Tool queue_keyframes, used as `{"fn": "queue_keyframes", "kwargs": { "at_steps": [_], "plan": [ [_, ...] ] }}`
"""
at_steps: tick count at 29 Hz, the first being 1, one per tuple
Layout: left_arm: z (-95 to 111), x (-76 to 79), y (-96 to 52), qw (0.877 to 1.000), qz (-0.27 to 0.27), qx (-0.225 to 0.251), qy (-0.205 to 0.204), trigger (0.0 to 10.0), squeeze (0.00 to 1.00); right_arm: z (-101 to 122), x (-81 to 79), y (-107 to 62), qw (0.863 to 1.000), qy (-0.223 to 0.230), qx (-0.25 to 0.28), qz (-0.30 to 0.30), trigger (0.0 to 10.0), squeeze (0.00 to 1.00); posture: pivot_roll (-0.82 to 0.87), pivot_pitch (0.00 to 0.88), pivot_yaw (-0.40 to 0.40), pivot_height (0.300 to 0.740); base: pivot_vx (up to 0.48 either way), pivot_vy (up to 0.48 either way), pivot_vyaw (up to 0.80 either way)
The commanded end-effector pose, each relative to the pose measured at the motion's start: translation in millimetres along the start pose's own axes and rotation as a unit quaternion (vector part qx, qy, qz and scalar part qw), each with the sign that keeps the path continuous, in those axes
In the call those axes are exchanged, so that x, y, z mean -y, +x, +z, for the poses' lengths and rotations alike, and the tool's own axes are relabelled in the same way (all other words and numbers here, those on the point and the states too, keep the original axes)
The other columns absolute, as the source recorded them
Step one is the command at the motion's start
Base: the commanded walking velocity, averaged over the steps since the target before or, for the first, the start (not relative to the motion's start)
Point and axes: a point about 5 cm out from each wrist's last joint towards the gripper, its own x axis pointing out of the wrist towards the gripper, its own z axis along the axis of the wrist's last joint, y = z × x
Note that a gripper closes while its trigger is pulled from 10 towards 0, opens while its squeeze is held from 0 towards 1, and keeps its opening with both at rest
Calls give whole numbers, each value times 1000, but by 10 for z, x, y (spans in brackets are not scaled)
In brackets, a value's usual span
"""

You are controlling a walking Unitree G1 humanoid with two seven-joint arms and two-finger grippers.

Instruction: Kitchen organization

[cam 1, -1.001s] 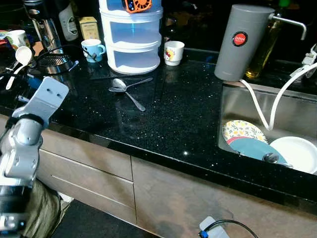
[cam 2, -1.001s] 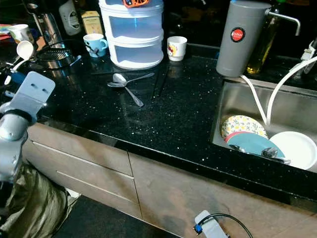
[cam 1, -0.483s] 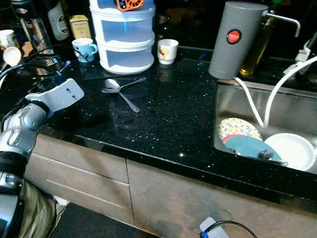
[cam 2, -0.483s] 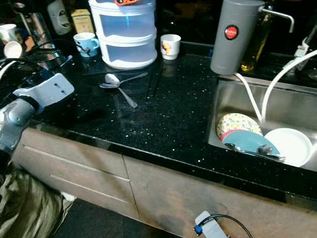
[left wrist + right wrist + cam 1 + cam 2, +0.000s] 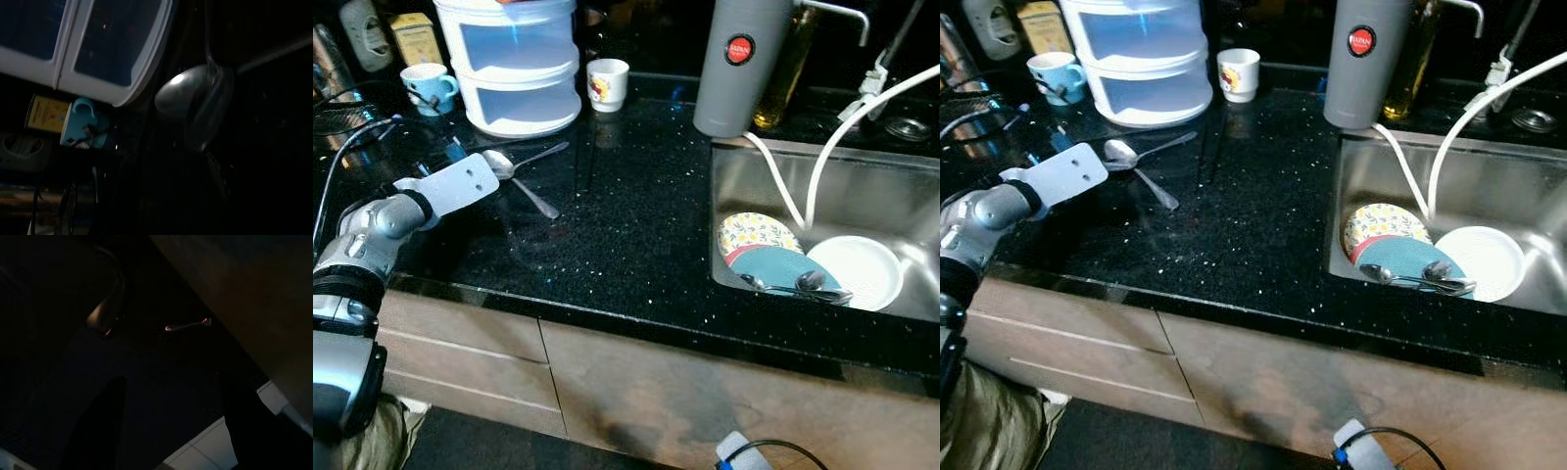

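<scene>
On black counter [image 5: 636, 225]: two spoons [image 5: 524, 171]; left gripper [image 5: 489, 171] beside, jaws unclear.

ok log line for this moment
left gripper at spoons on countertop | no grasp visible | right arm idle | dishes in sink

left claw [image 5: 487, 168] nearer the spoons [image 5: 514, 168]

The middle of the black table [image 5: 626, 225] lies bare toward its front edge. Toward the left edge, two crossed spoons [image 5: 521, 174] lie just before the stacked plastic container [image 5: 514, 64], with cups [image 5: 607, 83] beside it. Toward the right edge, the grey canister [image 5: 736, 64] and white hoses [image 5: 822, 157] guard the sink [image 5: 901, 196], which holds plates [image 5: 803, 269].
</scene>
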Motion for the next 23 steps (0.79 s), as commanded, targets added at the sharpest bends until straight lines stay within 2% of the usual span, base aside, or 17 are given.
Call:
{"fn": "queue_keyframes", "kwargs": {
  "at_steps": [1, 9, 23],
  "plan": [
    [38, 72, 38, 1000, -21, 4, 6, 10000, 0, -3, -3, -2, 1000, -3, 3, 0, 10000, 0, -73, 87, -2, 740, 0, 0, 0],
    [93, 44, 67, 999, -40, 8, 22, 10000, 0, -44, -2, -12, 1000, -2, 1, -2, 10000, 0, -86, 112, -4, 740, 0, 0, 0],
    [209, 120, 128, 997, -63, 28, 23, 10000, 0, -91, 7, -27, 1000, -2, 1, -6, 10000, 0, -111, 121, -4, 740, 0, 0, 0]
  ]
}}
